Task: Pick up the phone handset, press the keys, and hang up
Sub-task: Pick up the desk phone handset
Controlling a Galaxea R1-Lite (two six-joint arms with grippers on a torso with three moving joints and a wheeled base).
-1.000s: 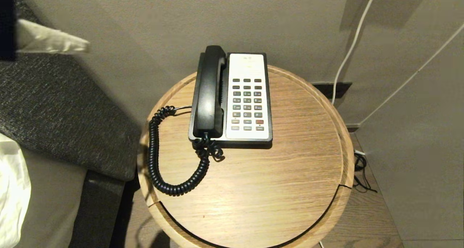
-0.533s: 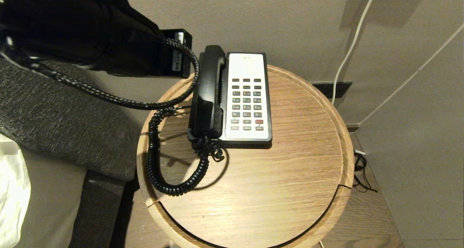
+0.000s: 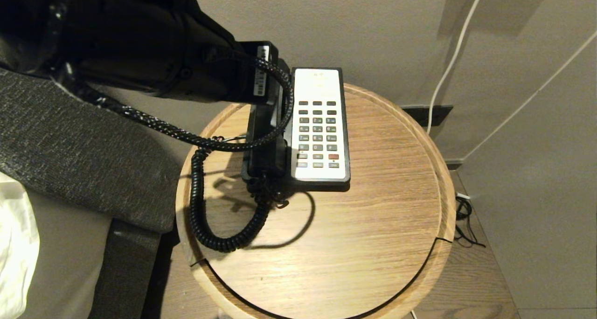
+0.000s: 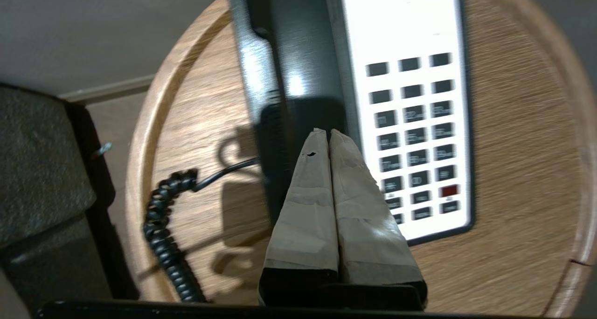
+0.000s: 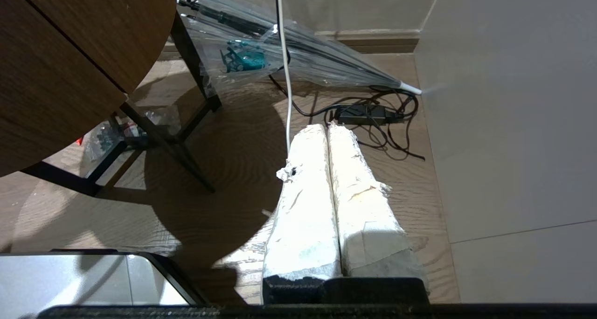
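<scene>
One arm, the left, has swung in from ten o'clock, its left gripper (image 4: 329, 133) with fingers pressed together, empty, above the phone handset (image 3: 266, 144), which lies cradled at nine o'clock of the keys (image 3: 318, 135); pickup not begun.

Round wooden side table (image 3: 373, 225) mid-frame; grey upholstery (image 3: 88, 156) at left; white cable (image 3: 450, 60) upper right; clear folded umbrella (image 5: 289, 58) on floor.

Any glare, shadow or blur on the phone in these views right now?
Head view: the left arm hides the handset's upper end and casts shadows on the table. Left wrist view: a bright glint on the handset, motion blur on the keys. Right wrist view: no phone, harsh light on the right gripper.
</scene>
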